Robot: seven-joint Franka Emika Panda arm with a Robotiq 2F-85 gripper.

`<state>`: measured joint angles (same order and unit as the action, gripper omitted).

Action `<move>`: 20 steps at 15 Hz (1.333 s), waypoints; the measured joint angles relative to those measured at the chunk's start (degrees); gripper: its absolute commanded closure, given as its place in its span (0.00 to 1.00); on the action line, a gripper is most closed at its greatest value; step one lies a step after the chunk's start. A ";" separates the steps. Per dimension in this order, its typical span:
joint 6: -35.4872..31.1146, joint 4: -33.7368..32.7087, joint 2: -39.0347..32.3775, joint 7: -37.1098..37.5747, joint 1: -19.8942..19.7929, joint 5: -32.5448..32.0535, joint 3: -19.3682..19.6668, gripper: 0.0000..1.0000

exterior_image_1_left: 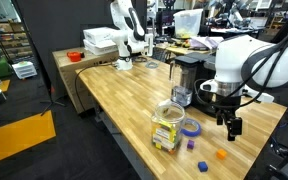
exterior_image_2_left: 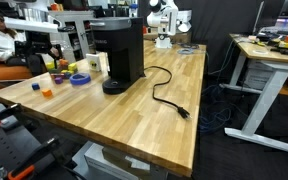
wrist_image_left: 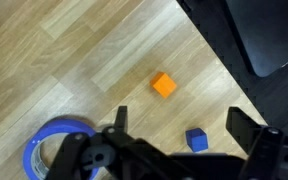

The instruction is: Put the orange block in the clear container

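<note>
The orange block [wrist_image_left: 164, 85] is a tiny cube lying on the wooden table, ahead of my gripper [wrist_image_left: 182, 125] in the wrist view. In an exterior view the orange block [exterior_image_1_left: 222, 154] rests near the table's front corner, just below the gripper [exterior_image_1_left: 231, 125], which hovers above the table. The jaws are open and hold nothing. A small blue cube [wrist_image_left: 196, 139] lies on the wood between the fingers in the wrist view. The clear container [exterior_image_1_left: 167, 128] stands upright to the left of the gripper, with small coloured cubes inside.
A blue tape ring [exterior_image_1_left: 190, 127] lies flat beside the container, and the ring [wrist_image_left: 49, 150] shows at the wrist view's lower left. A purple cube [exterior_image_1_left: 204, 166] lies near the front edge. The black coffee maker [exterior_image_1_left: 187, 75] stands behind. The table edge [wrist_image_left: 219, 70] runs close to the blocks.
</note>
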<state>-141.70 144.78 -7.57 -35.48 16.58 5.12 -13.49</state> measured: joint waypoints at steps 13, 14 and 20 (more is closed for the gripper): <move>-3.96 1.53 -2.68 8.71 -0.76 -1.62 -0.41 0.00; -5.23 1.48 -3.81 9.66 -0.76 -1.41 -0.62 0.00; -10.82 -0.25 -9.77 16.47 -1.73 -0.12 -1.31 0.00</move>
<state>-152.52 144.54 -17.34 -19.01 14.85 5.01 -14.80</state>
